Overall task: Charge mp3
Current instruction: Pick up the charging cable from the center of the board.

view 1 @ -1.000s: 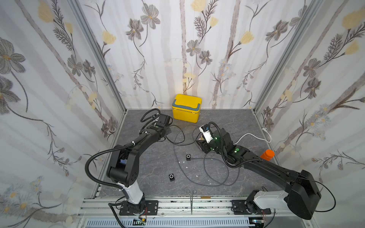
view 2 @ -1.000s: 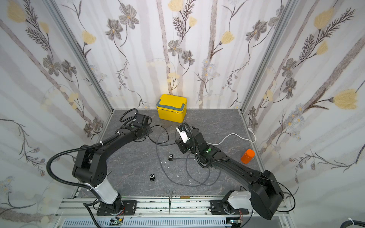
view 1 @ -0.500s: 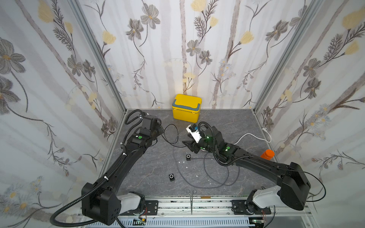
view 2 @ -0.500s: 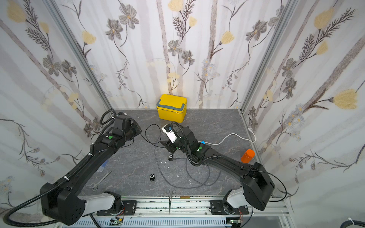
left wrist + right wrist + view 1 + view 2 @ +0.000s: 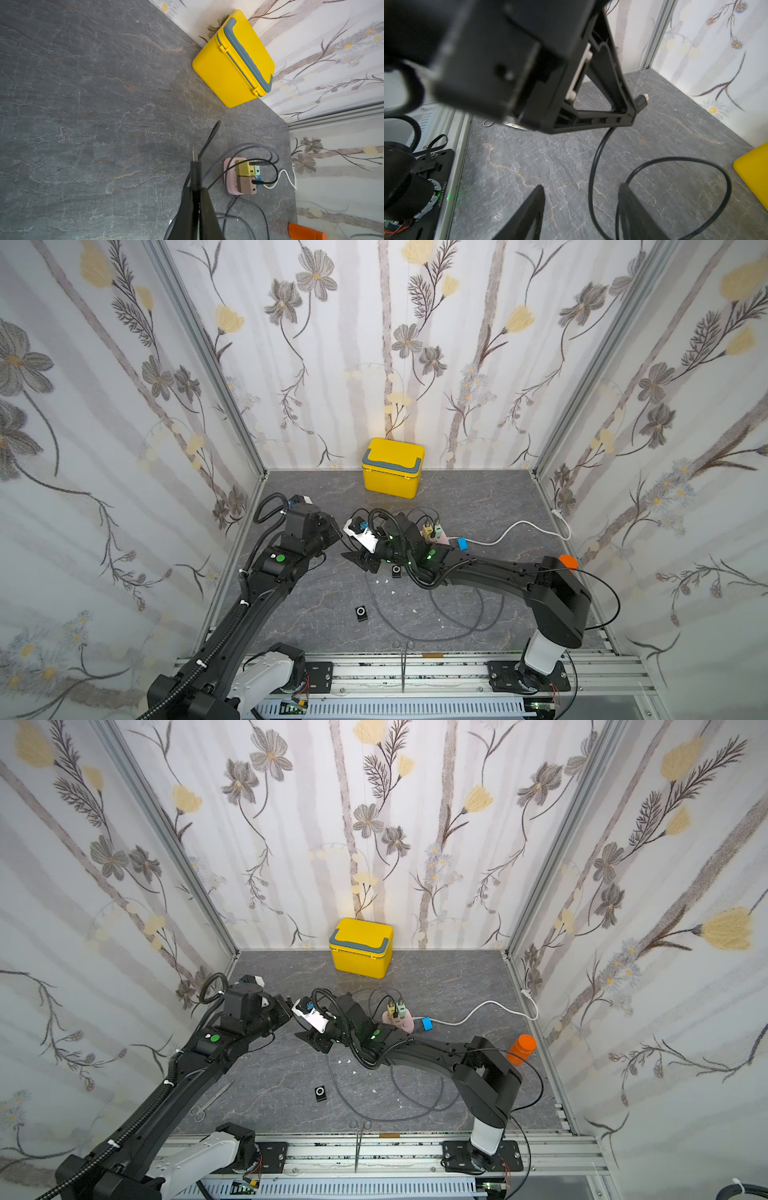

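A small black mp3 player (image 5: 361, 612) is lying flat on the gray table (image 5: 316, 605), well apart from both grippers. The left gripper (image 5: 195, 190) is squeezing tight on the black cable plug (image 5: 196, 170), whose metal tip is poking out past its fingertips. The right gripper (image 5: 581, 187) is holding its fingers apart with nothing between them, near the left one.

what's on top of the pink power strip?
Three plugs stand on the pink power strip: a yellow-green adapter, a mint adapter mostly hidden behind it, and a brown adapter, with black cables plugged in. The sockets beneath them are covered.
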